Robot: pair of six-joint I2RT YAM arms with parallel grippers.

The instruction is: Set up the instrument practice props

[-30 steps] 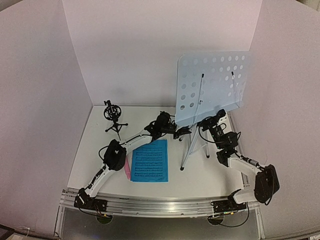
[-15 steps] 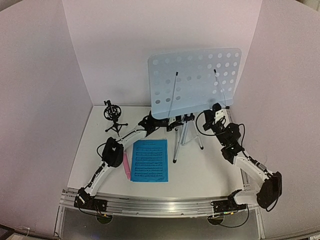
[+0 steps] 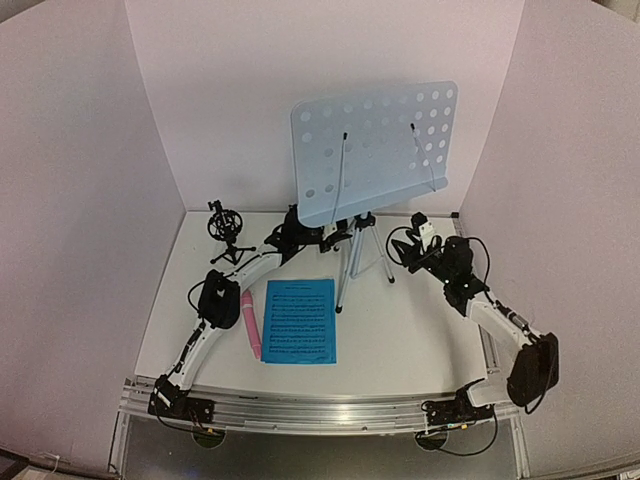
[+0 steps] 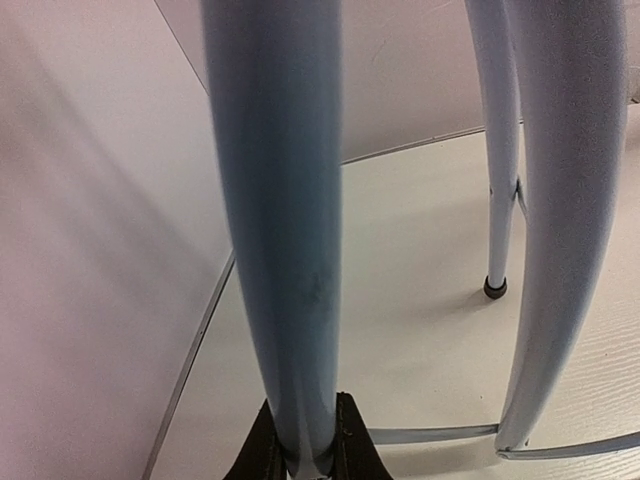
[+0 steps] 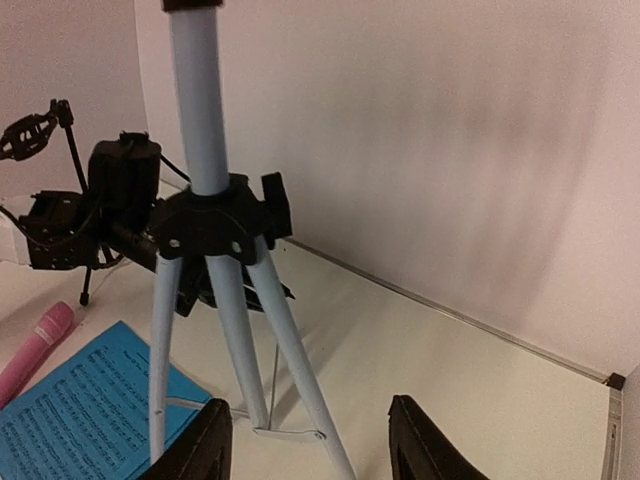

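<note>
The left arm (image 3: 225, 305) stretches forward and inward, the left gripper (image 4: 302, 445) pinched tight on a stand leg (image 4: 285, 250). The right arm (image 3: 495, 320) angles inward too, the right gripper (image 5: 310, 440) with jaws spread apart.

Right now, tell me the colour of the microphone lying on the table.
The microphone is pink; the top view shows it best.

Pale-blue perforated music stand (image 3: 375, 150) upright on silver tripod (image 5: 238, 330) at the back; blue sheet music (image 3: 300, 320) flat in front, pink microphone (image 3: 250, 325) beside it, black mic holder (image 3: 225, 232) back-left
</note>
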